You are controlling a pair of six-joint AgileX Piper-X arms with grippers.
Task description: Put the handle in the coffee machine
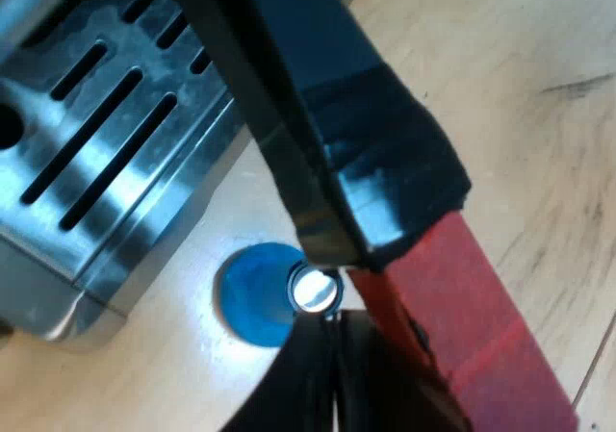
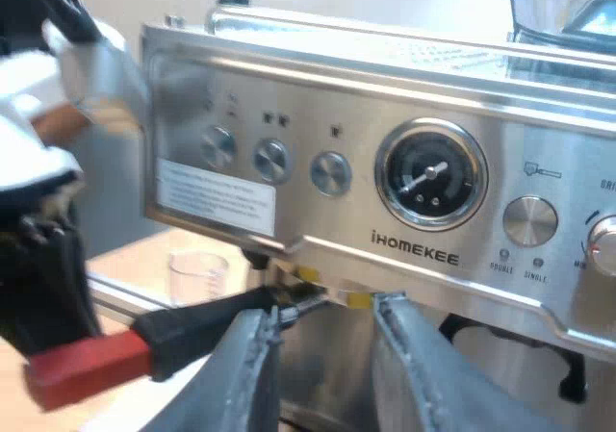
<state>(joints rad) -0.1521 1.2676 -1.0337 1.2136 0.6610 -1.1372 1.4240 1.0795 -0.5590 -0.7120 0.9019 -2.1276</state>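
Metal holder, dark-handled and red at its end (image 2: 192,328), is up at the front of the brushed-steel espresso machine (image 2: 337,114). Its head sits tucked beneath the lower edge of the front panel, while the handle juts out sideways and slightly downward, away from the machine. Judging from that angle, the head is at its seat but not yet turned home. The twist that locks it, and the release afterwards, look to be what is left. Whether the lugs are engaged is hidden under the panel.

The left gripper (image 1: 348,276) carries the work. Its two black fingers (image 1: 289,143) are shut together and pressed against the handle from one side, near where the dark wrap meets the red end. Below them lie the slotted steel drip tray (image 1: 106,153) and a round blue tamper (image 1: 252,295) on the pale wooden table (image 1: 539,114).

The right gripper (image 2: 323,309) is aimed at the machine's front near the holder's head. Its fingers are spread wide, gripping nothing and, as far as can be seen, touching nothing. A small clear measuring glass (image 2: 197,273) stands beyond the handle, near the machine's base.
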